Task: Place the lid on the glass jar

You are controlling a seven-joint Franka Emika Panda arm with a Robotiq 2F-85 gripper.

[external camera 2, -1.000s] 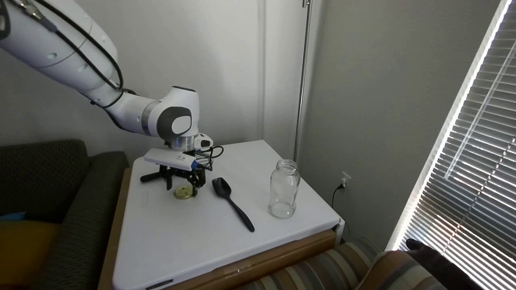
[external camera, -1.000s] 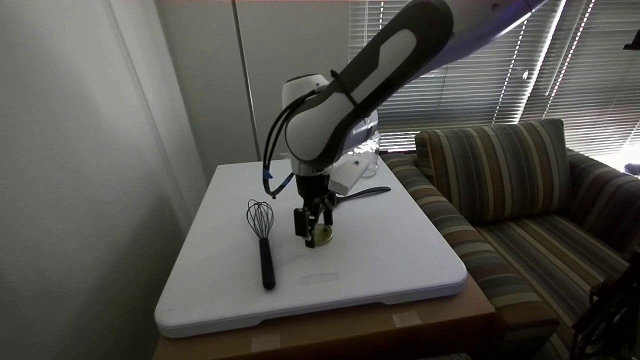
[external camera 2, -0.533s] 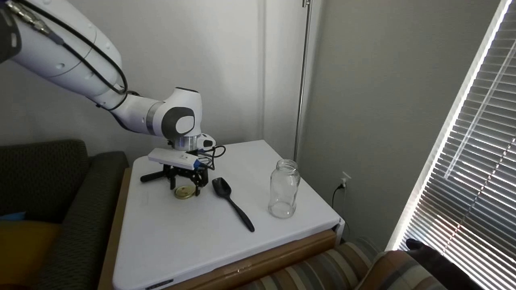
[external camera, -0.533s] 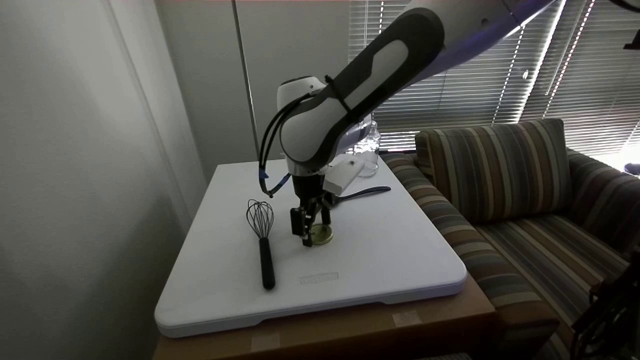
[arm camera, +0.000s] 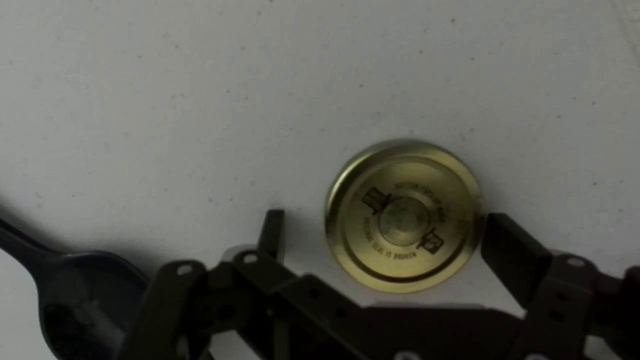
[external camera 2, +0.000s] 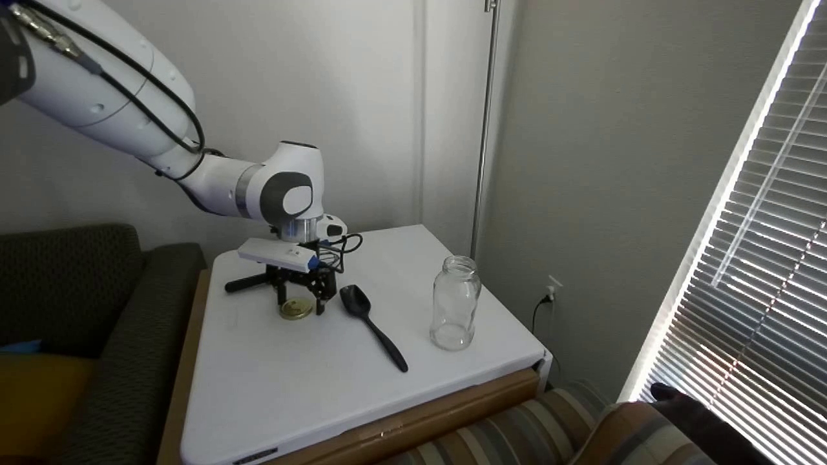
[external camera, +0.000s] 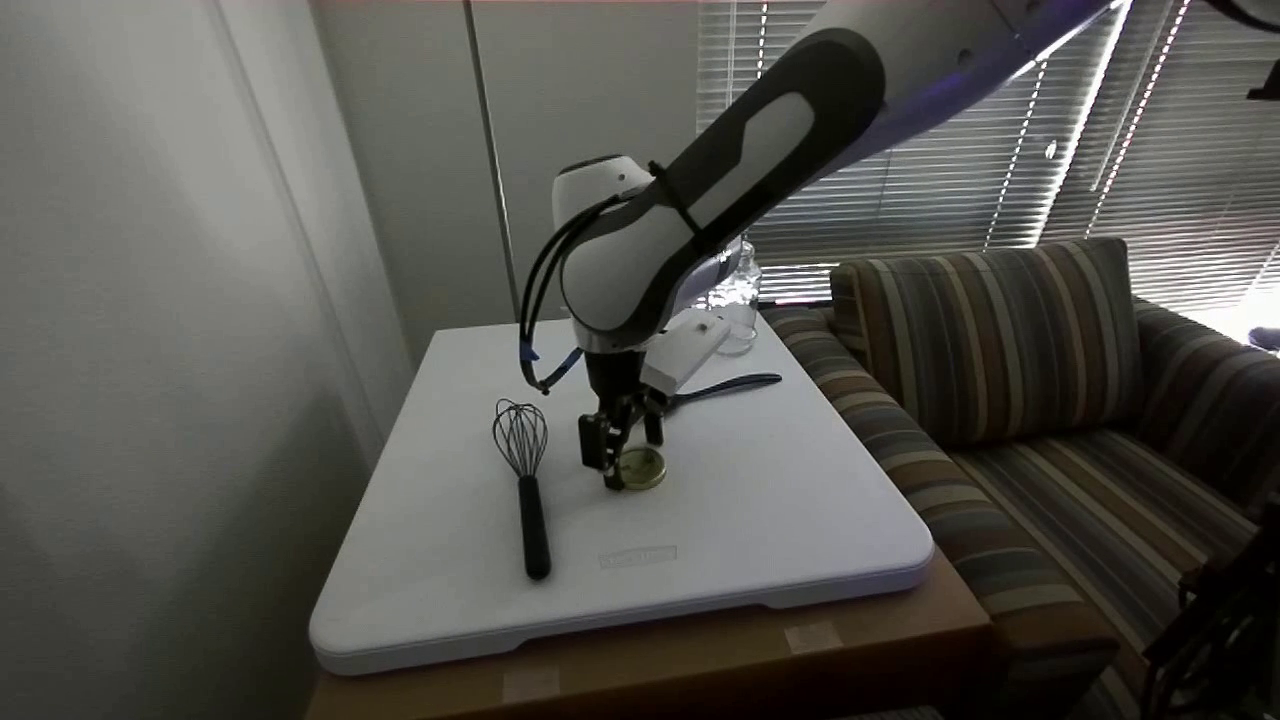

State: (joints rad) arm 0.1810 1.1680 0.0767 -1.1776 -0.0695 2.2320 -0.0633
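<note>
The hand (external camera 2: 301, 307) sits slightly nearer the black spoon (external camera 2: 376, 329) than a second ago, while the gold lid (arm camera: 404, 216) looks unmoved, flat on the white surface (external camera 2: 310, 394). The hand is spread, its fingertips on either side of the lid; in the wrist view one tip is right at the rim (touching it or just short, I cannot tell) and the opposite one leaves a gap. The clear glass jar (external camera 2: 455, 307) stands upright, mouth open, near a corner of the surface, well apart from the lid, with the spoon lying between them. In an exterior view a whisk (external camera: 533, 520) points its black handle toward the near edge, and close up, dark specks dot the surface. A brown base (external camera: 720, 645) carries the surface, and a striped couch (external camera: 1000, 340) stands just beside it. Bright light comes through window blinds (external camera 2: 769, 271), and a thin metal pole (external camera 2: 486, 129) rises behind the surface against a pale wall (external camera 2: 362, 129). A wall outlet (external camera 2: 555, 281) with a plug in it shows past the jar; a dark couch (external camera 2: 71, 290) stands beyond another edge.
</note>
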